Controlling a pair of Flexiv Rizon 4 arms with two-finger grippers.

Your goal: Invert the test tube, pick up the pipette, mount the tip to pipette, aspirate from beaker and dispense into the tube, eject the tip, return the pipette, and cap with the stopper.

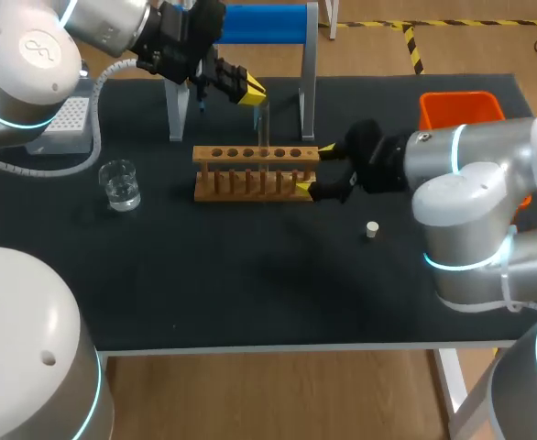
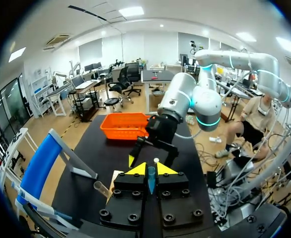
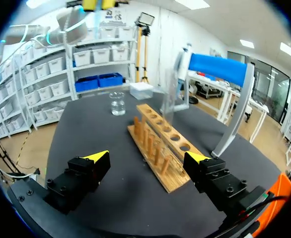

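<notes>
Between the left fingers (image 2: 137, 170), clenched close on it, the pipette is held high above the table. The right fingers (image 3: 98, 158) stand released and wide apart, with the rack's near end lying between them. Ahead of them, beyond the rack's far end, stands the beaker (image 3: 117, 103), and the stopper (image 1: 372, 229) rests on the dark surface (image 1: 250, 293) near their side.

Black table (image 1: 250, 293) bears rack (image 1: 255, 174), beaker (image 1: 120, 185), stopper (image 1: 372, 229), bin (image 1: 461, 108).

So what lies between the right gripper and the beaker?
The wooden tube rack, stretching from the right gripper toward the beaker; the right wrist view shows it.
</notes>
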